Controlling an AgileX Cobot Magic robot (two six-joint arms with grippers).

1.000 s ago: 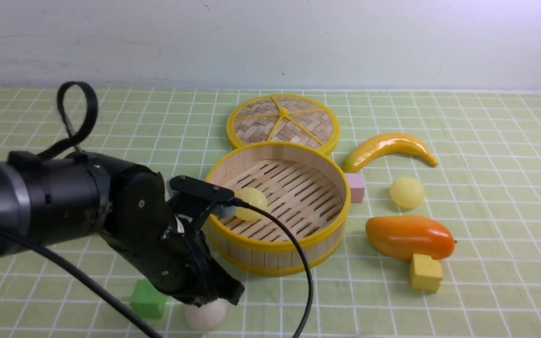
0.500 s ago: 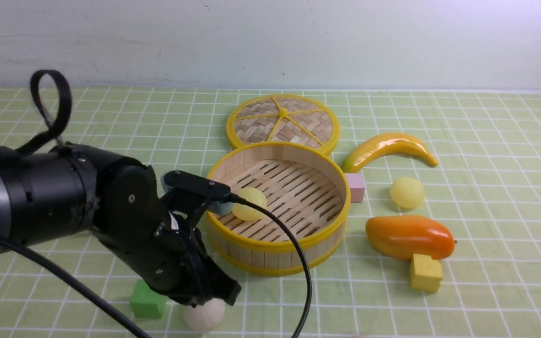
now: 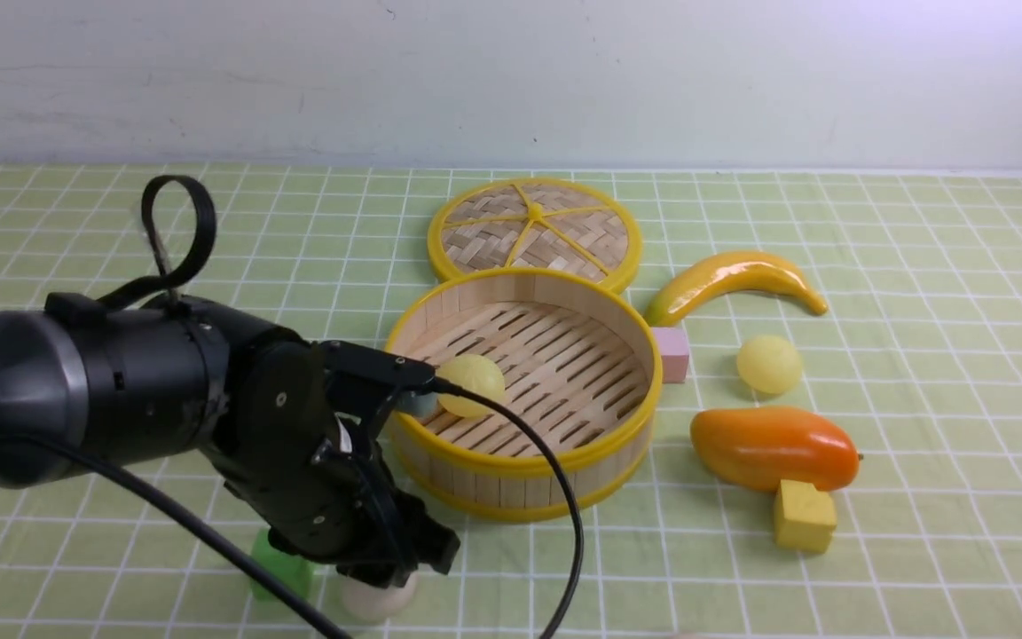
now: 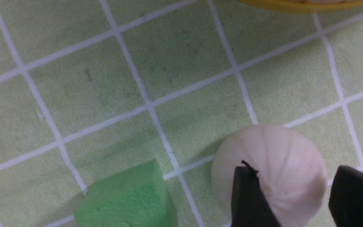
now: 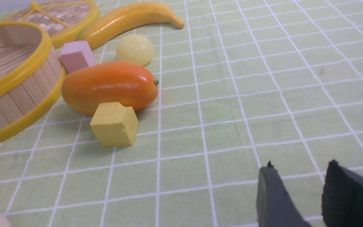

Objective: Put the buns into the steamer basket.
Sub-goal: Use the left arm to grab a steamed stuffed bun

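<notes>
In the front view, our left claw (image 3: 387,577) hangs low over the green checked cloth (image 3: 919,293), right above an off-white bun (image 3: 375,602) at the near edge. Only the top of that bun is hidden under the claw, so from here we cannot tell how the jaws stand. A green cube (image 3: 294,575) sits just beside the bun. The steamer basket (image 3: 520,484) stands in the middle, with one yellow bun (image 3: 473,383) lying on its slatted floor near the left wall. Its lid (image 3: 533,229) lies flat behind it, touching the rim. On the right we see a banana (image 3: 733,277), a pink cube (image 3: 672,353) against the basket wall, a second yellow bun (image 3: 769,364) out on the cloth, a mango (image 3: 773,448) and a yellow cube (image 3: 804,516) touching the mango.

In the left wrist view, the claw's fingers (image 4: 250,198) stand apart above the off-white bun, which rests on the cloth, not clamped.

In the right wrist view, our right claw (image 5: 299,170) stands parted above bare cloth, with nothing between its jaws, well apart from the mango, the yellow cube and the second yellow bun.
</notes>
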